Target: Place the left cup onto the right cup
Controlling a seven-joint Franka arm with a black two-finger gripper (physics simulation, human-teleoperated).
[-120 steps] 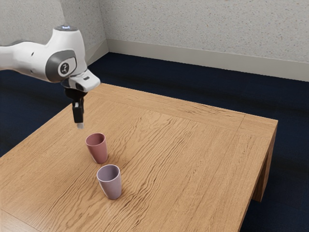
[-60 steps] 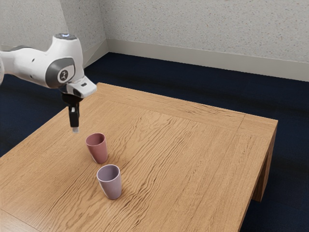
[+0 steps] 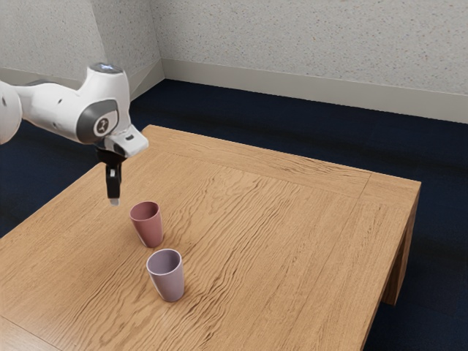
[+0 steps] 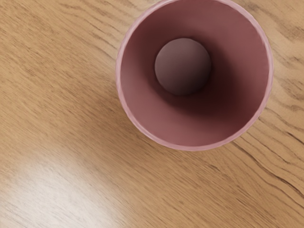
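Observation:
A pink cup (image 3: 147, 223) stands upright on the wooden table (image 3: 292, 234). A purple cup (image 3: 167, 274) stands upright just in front of it, nearer the front edge, with a small gap between them. My gripper (image 3: 113, 197) points straight down and hangs above the table, just to the exterior view's left of the pink cup and slightly higher than its rim. It holds nothing. In the wrist view I look straight down into the empty pink cup (image 4: 194, 71), with bare table wood (image 4: 57, 142) beside it.
The table stretches wide to the exterior view's right of the cups. Dark blue carpet (image 3: 307, 124) and a pale wall (image 3: 307, 36) lie beyond the table's far edge.
My hand has shifted a little to the exterior view's left, dropped slightly and turned about its vertical axis. Both cups stand where they were.

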